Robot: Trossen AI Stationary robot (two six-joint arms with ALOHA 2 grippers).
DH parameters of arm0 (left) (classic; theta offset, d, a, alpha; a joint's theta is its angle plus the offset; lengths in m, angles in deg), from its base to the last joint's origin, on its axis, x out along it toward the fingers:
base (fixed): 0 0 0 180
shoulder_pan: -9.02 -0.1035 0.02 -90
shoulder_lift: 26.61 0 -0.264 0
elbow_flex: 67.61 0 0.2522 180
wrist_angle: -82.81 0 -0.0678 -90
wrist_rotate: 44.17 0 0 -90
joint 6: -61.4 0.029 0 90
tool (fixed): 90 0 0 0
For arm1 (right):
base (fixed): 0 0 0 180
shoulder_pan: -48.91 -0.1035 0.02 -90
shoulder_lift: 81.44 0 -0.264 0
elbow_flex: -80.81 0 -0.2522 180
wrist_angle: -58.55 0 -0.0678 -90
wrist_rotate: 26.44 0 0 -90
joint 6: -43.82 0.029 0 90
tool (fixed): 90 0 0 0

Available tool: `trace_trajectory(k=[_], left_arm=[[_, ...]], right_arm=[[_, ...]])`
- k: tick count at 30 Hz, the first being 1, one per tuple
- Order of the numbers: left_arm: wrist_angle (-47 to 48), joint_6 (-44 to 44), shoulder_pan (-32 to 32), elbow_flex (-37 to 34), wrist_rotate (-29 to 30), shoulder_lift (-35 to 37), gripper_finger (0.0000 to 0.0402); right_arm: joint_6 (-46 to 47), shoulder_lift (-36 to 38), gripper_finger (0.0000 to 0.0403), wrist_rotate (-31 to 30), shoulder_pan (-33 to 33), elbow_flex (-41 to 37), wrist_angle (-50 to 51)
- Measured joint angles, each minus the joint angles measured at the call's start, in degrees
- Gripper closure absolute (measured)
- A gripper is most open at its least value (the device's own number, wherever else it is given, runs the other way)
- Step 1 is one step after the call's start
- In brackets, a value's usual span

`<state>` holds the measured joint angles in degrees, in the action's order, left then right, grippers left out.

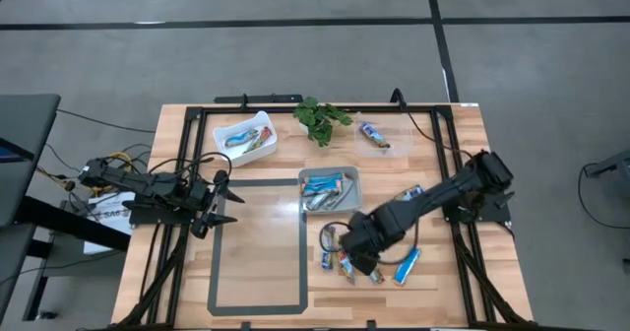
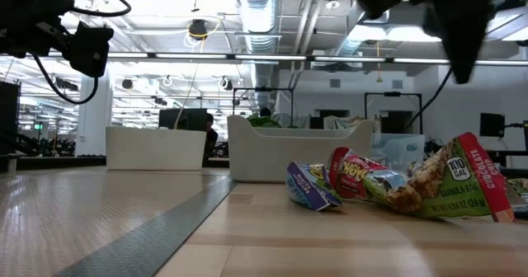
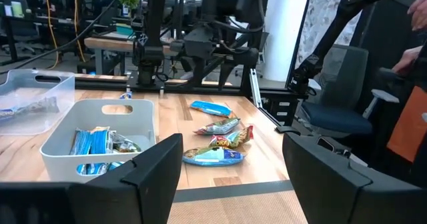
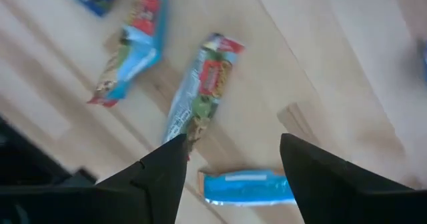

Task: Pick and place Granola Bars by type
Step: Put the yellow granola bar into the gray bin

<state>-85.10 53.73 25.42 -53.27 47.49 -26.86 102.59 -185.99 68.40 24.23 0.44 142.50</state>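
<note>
Several foil-wrapped granola bars (image 1: 346, 264) lie flat in a loose pile on the wooden table, right of centre. They also show in the low view (image 2: 396, 182). My right gripper (image 1: 352, 248) hangs open above this pile, touching nothing. In its wrist view (image 4: 233, 164) a red-green bar (image 4: 200, 91) lies ahead of the fingers and a blue bar (image 4: 247, 187) between them. That blue bar (image 1: 407, 267) lies right of the pile. My left gripper (image 1: 221, 203) waits open and empty at the table's left.
A grey bin (image 1: 330, 188) at the centre holds blue bars. A white bin (image 1: 244, 137) at the far left holds a few bars. A green plant sprig (image 1: 320, 119) and one lone bar (image 1: 374, 134) lie near the far edge. A taped rectangle (image 1: 258, 242) marks the table's left half.
</note>
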Motion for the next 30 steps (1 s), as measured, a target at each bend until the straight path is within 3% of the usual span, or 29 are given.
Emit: trace_trajectory(k=[7, 18, 24, 30], left_arm=[[0.0, 0.0, 0.0, 0.0, 0.0, 0.0, 0.0151], [0.0, -0.1, 0.0, 0.0, 0.0, 0.0, 0.0151], [0.0, -0.1, 0.0, 0.0, 0.0, 0.0, 0.0151], [0.0, -0.1, 0.0, 0.0, 0.0, 0.0, 0.0151]], right_arm=[[28.9, 0.0, 0.0171, -4.7, -5.5, 0.0, 8.3], [63.0, 0.0, 0.0171, 0.1, -15.3, 0.0, 10.6], [71.6, -1.2, 0.0171, 2.3, -18.1, -0.6, 10.2], [74.5, -3.1, 0.0171, 7.2, -18.4, -7.3, -0.7]])
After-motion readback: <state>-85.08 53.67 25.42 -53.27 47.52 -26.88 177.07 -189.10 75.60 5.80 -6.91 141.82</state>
